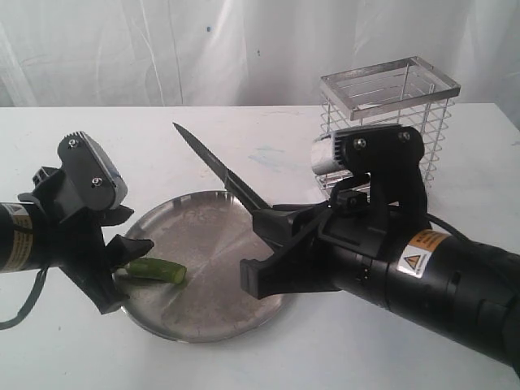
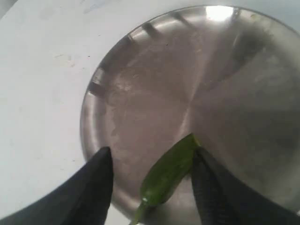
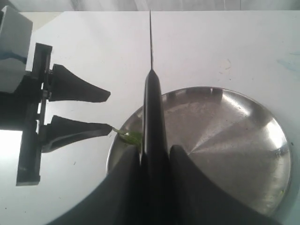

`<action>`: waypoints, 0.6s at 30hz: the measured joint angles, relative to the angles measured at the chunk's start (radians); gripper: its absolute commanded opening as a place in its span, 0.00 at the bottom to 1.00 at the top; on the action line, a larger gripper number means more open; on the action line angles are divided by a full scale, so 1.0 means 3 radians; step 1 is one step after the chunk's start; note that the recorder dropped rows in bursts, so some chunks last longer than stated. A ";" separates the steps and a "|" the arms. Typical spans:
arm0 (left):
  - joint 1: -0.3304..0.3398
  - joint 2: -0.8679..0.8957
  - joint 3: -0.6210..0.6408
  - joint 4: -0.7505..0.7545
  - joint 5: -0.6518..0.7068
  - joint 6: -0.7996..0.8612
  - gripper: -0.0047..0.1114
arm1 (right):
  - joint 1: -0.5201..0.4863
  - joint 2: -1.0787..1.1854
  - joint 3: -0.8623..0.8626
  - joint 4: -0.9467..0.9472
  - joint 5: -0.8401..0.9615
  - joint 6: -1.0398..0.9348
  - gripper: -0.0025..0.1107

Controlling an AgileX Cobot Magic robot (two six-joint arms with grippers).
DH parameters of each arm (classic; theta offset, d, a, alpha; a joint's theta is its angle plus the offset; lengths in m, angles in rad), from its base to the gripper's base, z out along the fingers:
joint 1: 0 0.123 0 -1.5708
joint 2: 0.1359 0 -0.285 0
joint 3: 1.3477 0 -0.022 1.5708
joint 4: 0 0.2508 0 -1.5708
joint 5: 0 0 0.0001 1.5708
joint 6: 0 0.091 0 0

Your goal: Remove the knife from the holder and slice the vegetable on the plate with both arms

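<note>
**Knife gripped over the plate, chili below parted fingers**

In the exterior view the knife (image 1: 218, 165) is at the centre of the frame. It is slim and all black, and its long pointed blade slants up toward the upper left, past the far rim of the plate (image 1: 207, 223). The right gripper (image 1: 255, 245) is clamped on the black handle, one finger on each side.

The vegetable (image 1: 156, 270), a small glossy green chili tapering to a thin stem, lies on the left part of the dull steel plate, at lower left of centre. The left gripper (image 3: 110, 111) is partly open, above and short of it. The left wrist view shows the chili beyond the gap between the two fingers (image 2: 96, 185).

The holder (image 1: 406, 100), a silver wire basket, stands at upper right on the white table (image 1: 81, 349), behind the right arm.
</note>
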 measured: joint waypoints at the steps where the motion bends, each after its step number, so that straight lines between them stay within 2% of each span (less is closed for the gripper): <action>1: 0.0000 0.0000 -0.0026 0.0077 0.0068 -0.0026 0.52 | 0.0000 0.0000 0.0000 0.0025 0.0006 -0.0001 0.02; 5: 0.0000 0.0084 -0.0089 0.0293 0.0226 -0.0183 0.52 | 0.0000 0.0000 0.0000 0.0047 0.0050 0.0007 0.02; 14: 0.0000 0.0518 -0.0241 0.0975 0.0238 -0.0451 0.52 | 0.0000 0.0000 0.0000 0.0054 0.0061 0.0007 0.02; 18: 0.0000 0.0651 -0.0286 0.1061 0.0238 -0.0448 0.52 | 0.0000 0.0000 0.0000 0.0054 0.0069 0.0007 0.02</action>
